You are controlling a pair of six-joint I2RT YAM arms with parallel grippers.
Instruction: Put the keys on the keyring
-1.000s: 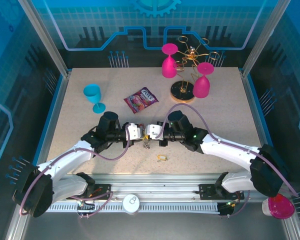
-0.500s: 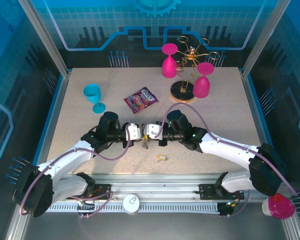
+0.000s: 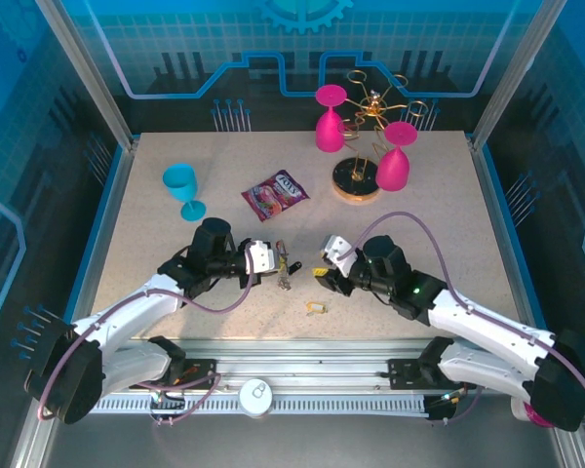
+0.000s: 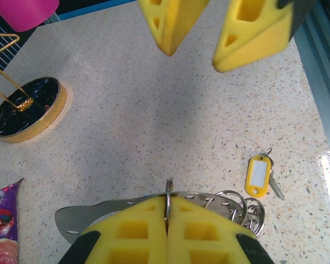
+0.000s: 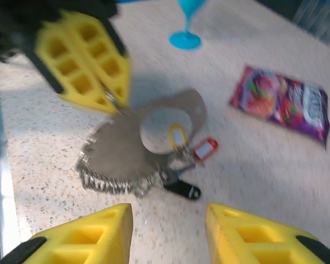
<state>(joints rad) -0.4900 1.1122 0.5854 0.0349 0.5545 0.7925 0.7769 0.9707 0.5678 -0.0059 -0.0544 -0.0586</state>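
My left gripper [image 4: 168, 220] is shut on the keyring [image 4: 220, 201], pinching a thin ring at the edge of its flat metal piece, which is fringed with small silvery rings. From the right wrist, the keyring [image 5: 121, 148] hangs from the left gripper with yellow-tagged [image 5: 177, 135], red-tagged [image 5: 205, 149] and black-tagged [image 5: 182, 189] keys at its near edge. Another yellow-tagged key [image 3: 315, 307] [image 4: 258, 176] lies loose on the table. My right gripper [image 5: 168, 223] [image 3: 324, 275] stands open and empty, a short way right of the keyring [image 3: 288, 273] and left gripper [image 3: 273, 260].
A purple snack packet [image 3: 275, 193] lies behind the grippers, a blue glass [image 3: 182, 185] stands at the left. The gold rack [image 3: 356, 180] with two pink glasses [image 3: 394, 166] is at the back right. The table's front edge [image 3: 302, 341] is near.
My right gripper has opened and drawn back to the right, away from the keyring. The left gripper has stayed shut on the keyring in place.
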